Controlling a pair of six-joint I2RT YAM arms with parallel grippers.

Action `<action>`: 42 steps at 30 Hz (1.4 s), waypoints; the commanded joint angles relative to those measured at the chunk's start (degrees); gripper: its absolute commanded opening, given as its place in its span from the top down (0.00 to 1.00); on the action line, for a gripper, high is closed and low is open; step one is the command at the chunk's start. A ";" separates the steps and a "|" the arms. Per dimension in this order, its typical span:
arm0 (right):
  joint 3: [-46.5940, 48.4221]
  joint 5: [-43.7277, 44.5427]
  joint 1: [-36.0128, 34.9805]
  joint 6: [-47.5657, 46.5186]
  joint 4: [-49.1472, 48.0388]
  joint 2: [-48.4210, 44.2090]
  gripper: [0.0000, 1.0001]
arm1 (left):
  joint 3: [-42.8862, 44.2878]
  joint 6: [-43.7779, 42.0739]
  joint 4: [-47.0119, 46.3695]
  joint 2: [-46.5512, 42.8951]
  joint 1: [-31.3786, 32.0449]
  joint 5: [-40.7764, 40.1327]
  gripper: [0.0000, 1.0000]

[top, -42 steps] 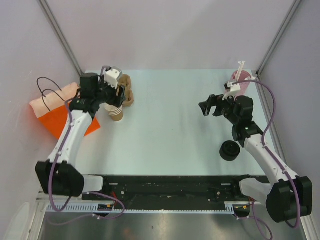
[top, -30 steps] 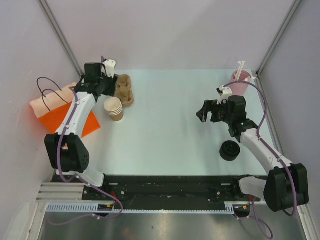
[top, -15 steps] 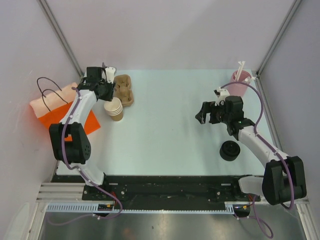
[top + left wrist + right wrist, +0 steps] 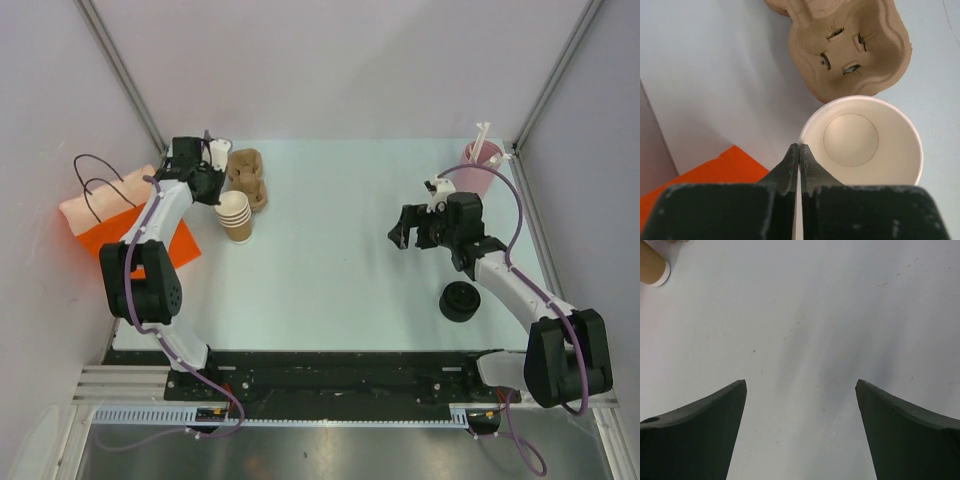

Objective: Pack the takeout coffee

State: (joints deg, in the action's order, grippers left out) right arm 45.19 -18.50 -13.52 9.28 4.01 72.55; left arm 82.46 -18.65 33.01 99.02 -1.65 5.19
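A stack of tan paper cups (image 4: 237,217) stands lidless at the far left of the table, just in front of the brown pulp cup tray (image 4: 247,175). In the left wrist view the top cup (image 4: 862,145) is open and white inside. My left gripper (image 4: 799,147) is shut at that cup's left rim, one finger outside and one over the inside, pinching the wall. From above, the left gripper (image 4: 220,192) sits at the stack's top. My right gripper (image 4: 403,232) hangs open over bare table right of centre, and the right wrist view shows nothing between the right gripper's (image 4: 801,382) fingers. A stack of black lids (image 4: 460,300) lies near the right arm.
The orange bag (image 4: 120,232) with dark handles lies on the table at its left edge, against the wall, and its corner (image 4: 715,170) shows beside my left fingers. A pink cylinder with white straws (image 4: 480,165) stands at the back right. Grey walls close in on three sides.
My left gripper has come down from beside the tray and closed on the cup's rim. The cup stack has shifted slightly right. The right gripper edged a little left, still open.
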 commanded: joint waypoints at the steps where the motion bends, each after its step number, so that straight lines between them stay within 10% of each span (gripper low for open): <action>1: 1.92 0.13 -1.42 0.74 -2.43 0.48 0.04 | -0.72 -0.15 -0.32 -1.55 -0.20 2.45 1.00; 20: 15.35 8.83 -24.53 27.10 -19.91 19.80 0.25 | -7.75 8.54 -0.32 -9.64 -1.59 14.84 1.00; 42: 40.85 2.59 -30.95 44.78 -28.10 49.43 0.61 | -11.18 8.55 -0.32 -11.40 -2.22 18.89 1.00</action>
State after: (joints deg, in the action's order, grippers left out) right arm 81.34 -14.55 -43.90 52.25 -22.98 120.20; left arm 71.90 -10.92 33.17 90.11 -3.88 21.52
